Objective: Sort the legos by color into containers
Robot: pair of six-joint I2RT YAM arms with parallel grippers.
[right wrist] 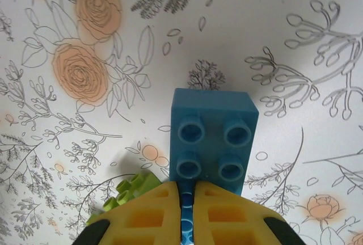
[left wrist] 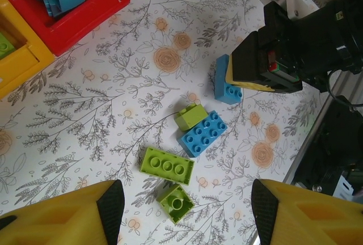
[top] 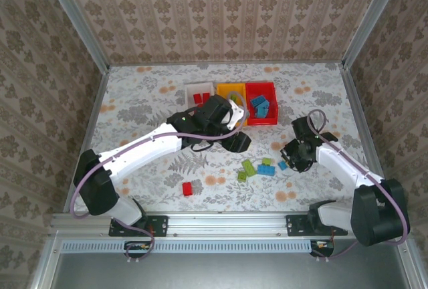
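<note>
white bin (top: 189,89) got red bricks (top: 198,97), yellow bin (top: 231,87) green ones (left wrist: 3,45), red bin (top: 261,122) blue ones (top: 261,106), right pincer (right wrist: 189,199) nearly shut, empty, left pincer (left wrist: 186,201) wide, empty

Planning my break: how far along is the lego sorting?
Done: blue bricks in the red bin, red ones in the white bin. In hand: the right claw is nearly shut, but empty. Left: three green bricks, two blue ones and a red brick on the table.

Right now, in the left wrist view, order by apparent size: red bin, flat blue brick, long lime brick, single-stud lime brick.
red bin
flat blue brick and long lime brick, too alike to rank
single-stud lime brick
</note>
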